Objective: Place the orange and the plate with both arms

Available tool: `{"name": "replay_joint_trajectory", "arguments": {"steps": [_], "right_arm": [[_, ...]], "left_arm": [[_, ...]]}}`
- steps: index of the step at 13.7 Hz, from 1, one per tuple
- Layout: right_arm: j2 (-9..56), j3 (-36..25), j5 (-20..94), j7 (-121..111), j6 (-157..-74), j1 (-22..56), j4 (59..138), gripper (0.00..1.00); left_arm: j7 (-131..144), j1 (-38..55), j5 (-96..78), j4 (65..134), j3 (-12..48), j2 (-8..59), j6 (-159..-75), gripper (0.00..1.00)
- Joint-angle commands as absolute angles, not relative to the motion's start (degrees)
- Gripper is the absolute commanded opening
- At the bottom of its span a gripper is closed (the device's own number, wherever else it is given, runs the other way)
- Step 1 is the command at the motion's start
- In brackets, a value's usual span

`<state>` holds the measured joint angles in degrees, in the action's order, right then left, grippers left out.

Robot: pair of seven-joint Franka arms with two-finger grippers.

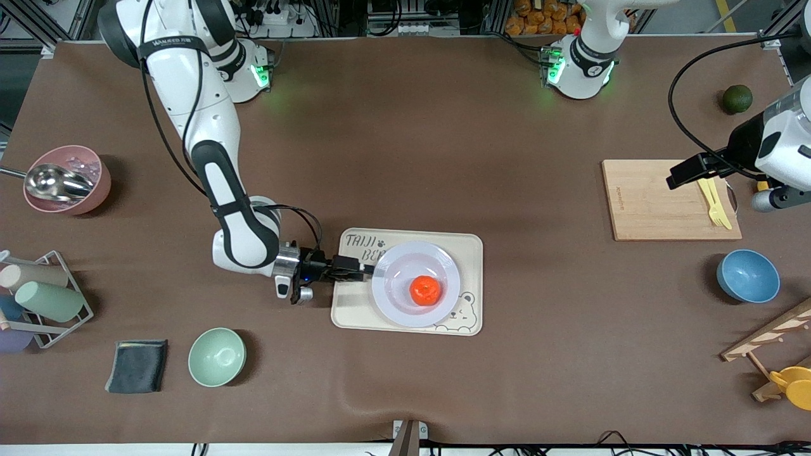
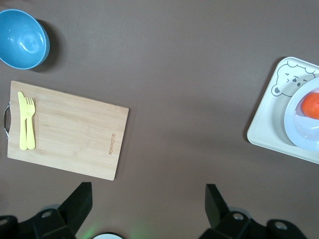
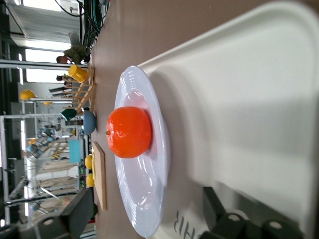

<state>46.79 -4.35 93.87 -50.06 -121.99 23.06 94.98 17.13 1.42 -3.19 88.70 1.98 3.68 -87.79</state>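
Note:
The orange (image 1: 426, 291) sits in the well of the pale plate (image 1: 388, 288), which rests on the cream bear-print tray (image 1: 355, 311). My right gripper (image 1: 366, 268) is low over the tray at the plate's rim, on the side toward the right arm's end. In the right wrist view the gripper (image 3: 147, 194) is open, with the rim of the plate (image 3: 130, 84) between its fingers and the orange (image 3: 128, 132) just past them. My left gripper (image 1: 681, 176) hangs open and empty high over the cutting board's edge; the left wrist view (image 2: 148, 186) shows bare table under it.
A wooden cutting board (image 1: 659, 202) with a yellow fork and knife (image 1: 716, 204), a blue bowl (image 1: 747, 275), a dark green fruit (image 1: 737, 99) and a wooden rack (image 1: 770, 345) lie toward the left arm's end. A pink bowl (image 1: 95, 190), cup rack (image 1: 44, 297), grey cloth (image 1: 137, 365) and mint bowl (image 1: 217, 356) lie toward the right arm's end.

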Motion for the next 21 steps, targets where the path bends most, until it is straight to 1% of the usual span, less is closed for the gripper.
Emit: {"name": "replay_joint_trajectory", "arguments": {"steps": [1,6,9,11,14,16,17,18,21], "right_arm": [[42.73,-6.32,87.21,-49.31,-121.90,22.67,96.77,1.00],[34.47,-9.31,69.38,-36.94,-121.29,22.59,97.90,1.00],[28.32,-12.56,55.16,-32.62,-120.68,22.59,99.57,1.00],[24.28,-15.63,45.57,-27.45,-114.55,22.59,99.06,1.00],[17.43,-19.15,30.47,-22.60,-108.65,22.68,98.79,1.00],[13.29,-21.17,22.01,-19.26,-103.56,22.59,98.61,1.00],[10.84,-20.83,19.19,-18.29,-102.14,21.37,98.61,1.00],[8.64,-19.35,15.94,-17.24,-101.26,18.57,98.53,1.00],[1.26,-7.33,6.53,-10.31,-98.45,5.84,98.53,1.00]], "left_arm": [[16.79,1.32,-3.25,89.03,2.02,3.34,-88.24,1.00],[16.70,1.32,-3.16,88.68,2.02,3.43,-88.24,1.00],[16.70,1.32,-2.73,88.16,1.93,3.43,-88.33,1.00],[15.83,1.14,-2.64,87.98,1.93,3.43,-88.33,1.00],[16.00,1.23,-2.55,84.22,1.76,2.99,-87.89,1.00],[16.08,1.23,-2.46,83.76,1.67,3.43,-87.80,1.00],[16.00,1.06,-2.46,83.67,1.58,3.51,-87.80,1.00],[16.00,1.05,-2.90,83.67,1.58,3.69,-87.80,1.00],[16.17,1.49,-2.46,83.76,1.58,3.69,-87.80,1.00]]}}
